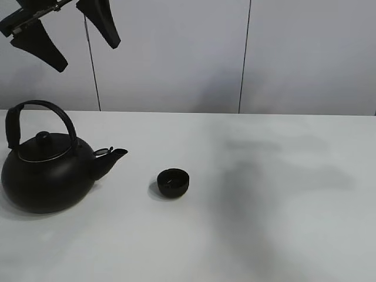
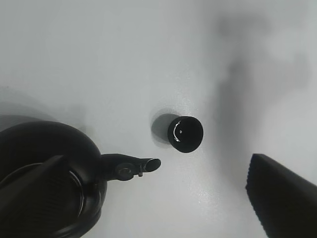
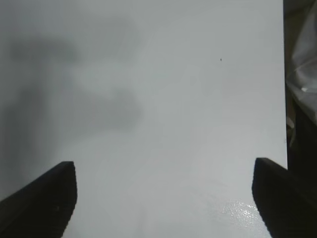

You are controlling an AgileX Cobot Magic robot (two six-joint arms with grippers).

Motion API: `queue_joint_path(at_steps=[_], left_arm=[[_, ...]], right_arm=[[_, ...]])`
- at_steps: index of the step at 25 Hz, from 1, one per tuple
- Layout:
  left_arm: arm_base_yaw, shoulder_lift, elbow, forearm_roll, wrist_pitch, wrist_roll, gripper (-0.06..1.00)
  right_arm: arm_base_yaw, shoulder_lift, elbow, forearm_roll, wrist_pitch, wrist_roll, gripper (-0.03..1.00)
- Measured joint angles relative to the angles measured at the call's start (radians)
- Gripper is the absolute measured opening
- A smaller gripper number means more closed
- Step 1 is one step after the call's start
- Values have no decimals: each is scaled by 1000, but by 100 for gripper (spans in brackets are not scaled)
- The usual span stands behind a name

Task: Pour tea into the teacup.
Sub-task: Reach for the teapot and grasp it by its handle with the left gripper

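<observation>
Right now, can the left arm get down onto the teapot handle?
Probably yes. The open left gripper hangs above the teapot handle with nothing between, and the teacup stands apart beside the spout.

Bright diffuse light; soft grey shadows on the matte white tabletop (image 1: 282,235); glare between the right gripper's (image 3: 163,203) blurred jaws.

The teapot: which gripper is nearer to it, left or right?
Left. The left gripper hangs above the teapot, jaws open, not touching. The right gripper is over the table, with no teapot in its wrist view.
</observation>
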State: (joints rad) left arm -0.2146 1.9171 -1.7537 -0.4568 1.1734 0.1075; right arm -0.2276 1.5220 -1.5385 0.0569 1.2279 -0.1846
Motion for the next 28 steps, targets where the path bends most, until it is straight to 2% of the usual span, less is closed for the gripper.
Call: queue_joint_path(at_steps=[6,13,16,19,24,28], left_arm=[[0,0,0,0,0,0,69],[0,0,0,0,0,0,69],[0,0,0,0,0,0,69],[0,0,0,0,0,0,69],[0,0,0,0,0,0,69],[0,0,0,0,0,0,69]], right_arm=[[19,-378,116,49,2,0,65],[58,-901,428,54,-133,10,65],[72,-1057,589,45,-210,35,64],[129,-1169,719,40,-205,80,64],[225,-1338,849,9,-180,114,64],[241,-1478,900,-37,-178,120,64]])
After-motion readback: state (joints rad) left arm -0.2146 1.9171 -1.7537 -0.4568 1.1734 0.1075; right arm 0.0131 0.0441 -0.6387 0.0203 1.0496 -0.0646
